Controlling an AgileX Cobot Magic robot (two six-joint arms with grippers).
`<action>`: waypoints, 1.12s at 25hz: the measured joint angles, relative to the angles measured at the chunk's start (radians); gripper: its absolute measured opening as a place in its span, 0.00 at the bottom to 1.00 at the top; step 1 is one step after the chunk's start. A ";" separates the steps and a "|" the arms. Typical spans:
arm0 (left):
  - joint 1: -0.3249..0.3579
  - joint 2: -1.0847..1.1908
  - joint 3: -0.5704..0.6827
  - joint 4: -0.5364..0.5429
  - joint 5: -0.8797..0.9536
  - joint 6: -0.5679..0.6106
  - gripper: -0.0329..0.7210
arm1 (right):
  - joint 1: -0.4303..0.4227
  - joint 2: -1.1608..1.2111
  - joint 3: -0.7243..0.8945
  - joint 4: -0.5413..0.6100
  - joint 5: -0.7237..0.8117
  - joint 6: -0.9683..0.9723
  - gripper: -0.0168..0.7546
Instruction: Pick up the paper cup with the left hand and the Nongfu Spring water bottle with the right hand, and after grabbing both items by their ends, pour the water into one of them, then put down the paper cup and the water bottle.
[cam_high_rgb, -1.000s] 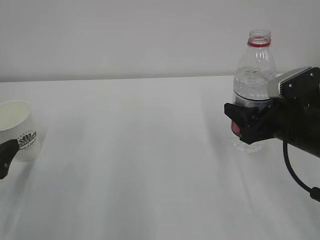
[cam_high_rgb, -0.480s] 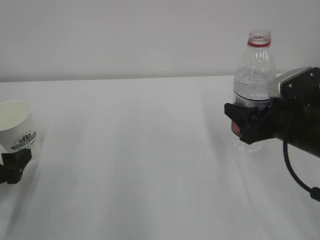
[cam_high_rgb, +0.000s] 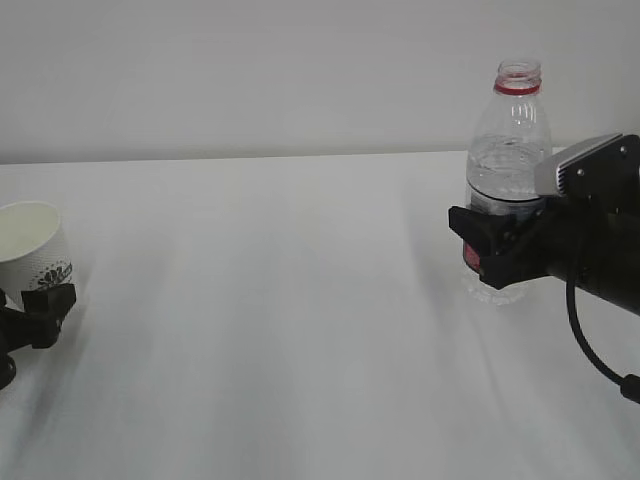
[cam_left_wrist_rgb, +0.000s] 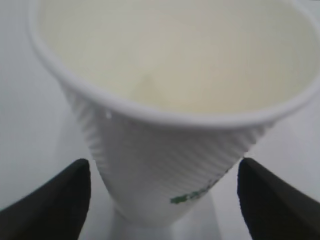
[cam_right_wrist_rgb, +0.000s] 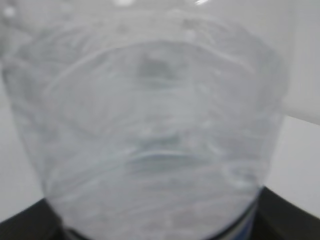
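The paper cup (cam_high_rgb: 32, 243) stands upright at the table's far left, white and ribbed with a green logo. My left gripper (cam_high_rgb: 28, 302) straddles its lower part. In the left wrist view the cup (cam_left_wrist_rgb: 165, 150) sits between the black fingertips (cam_left_wrist_rgb: 55, 200), with a gap on each side, so the left gripper (cam_left_wrist_rgb: 162, 202) is open. The uncapped Nongfu Spring water bottle (cam_high_rgb: 510, 130) stands at the right, and clear water (cam_high_rgb: 505, 185) shows in it. My right gripper (cam_high_rgb: 490, 255) is shut on its label band. The bottle (cam_right_wrist_rgb: 150, 125) fills the right wrist view, with the fingers (cam_right_wrist_rgb: 292, 215) against its sides.
A white table (cam_high_rgb: 280, 330) stretches between the two arms, and a plain pale wall (cam_high_rgb: 250, 70) stands behind it. A black cable (cam_high_rgb: 590, 350) hangs below the right wrist. The cup stands close to the view's left edge.
My left gripper has come forward and down from the left, and its fingers now flank the cup's base. The right gripper and the bottle have not moved.
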 joint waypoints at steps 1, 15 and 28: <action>0.000 0.005 -0.008 0.000 0.000 0.000 0.95 | 0.000 0.000 0.000 0.000 0.000 0.000 0.65; 0.000 0.087 -0.070 -0.015 -0.004 0.002 0.95 | 0.000 0.000 0.000 0.004 0.000 -0.023 0.65; 0.000 0.128 -0.177 -0.015 -0.004 0.002 0.95 | 0.000 0.000 0.000 0.008 0.000 -0.042 0.65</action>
